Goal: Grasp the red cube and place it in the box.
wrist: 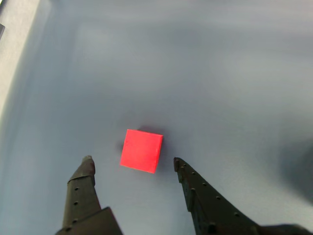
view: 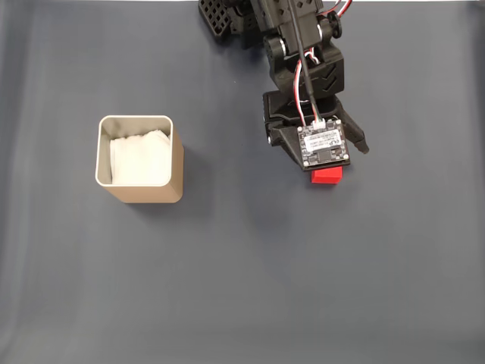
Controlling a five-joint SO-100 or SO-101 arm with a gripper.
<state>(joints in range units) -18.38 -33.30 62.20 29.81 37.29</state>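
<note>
The red cube (wrist: 142, 150) lies on the grey cloth, and in the fixed view the red cube (view: 327, 176) peeks out from under the arm's camera board at right of centre. My gripper (wrist: 132, 162) is open, its two black fingers reaching in from the bottom of the wrist view; the cube sits just beyond and between the tips, touching neither. The box (view: 139, 189), a tan-gold tin lined with white paper, stands upright at the left of the fixed view, well apart from the cube and the arm.
The black arm (view: 303, 68) comes down from the top edge of the fixed view. Grey cloth (view: 303, 288) covers the table, with open room between the box and the cube. A pale strip (wrist: 12, 54) borders the cloth at the wrist view's upper left.
</note>
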